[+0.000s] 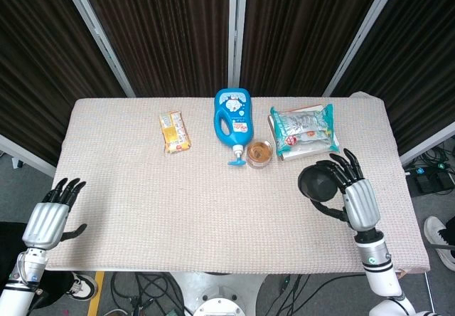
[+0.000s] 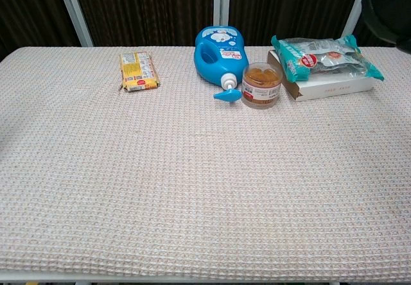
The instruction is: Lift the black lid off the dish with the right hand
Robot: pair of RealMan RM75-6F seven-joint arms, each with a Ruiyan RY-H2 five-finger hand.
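The black lid (image 1: 317, 183) is in the air above the table's right side, and my right hand (image 1: 353, 190) grips it with fingers curled around its rim. The chest view catches only a dark piece of the lid (image 2: 391, 5) at the top right corner. No dish shows on the woven cloth (image 2: 334, 144) where the lid stood. My left hand (image 1: 48, 219) hangs off the table's left front corner, fingers apart and holding nothing.
Along the back of the table lie a yellow snack packet (image 1: 174, 132), a blue pump bottle (image 1: 232, 119) on its side, a small jar (image 1: 259, 153) with amber contents, and a teal snack bag (image 1: 304, 128) on a flat box.
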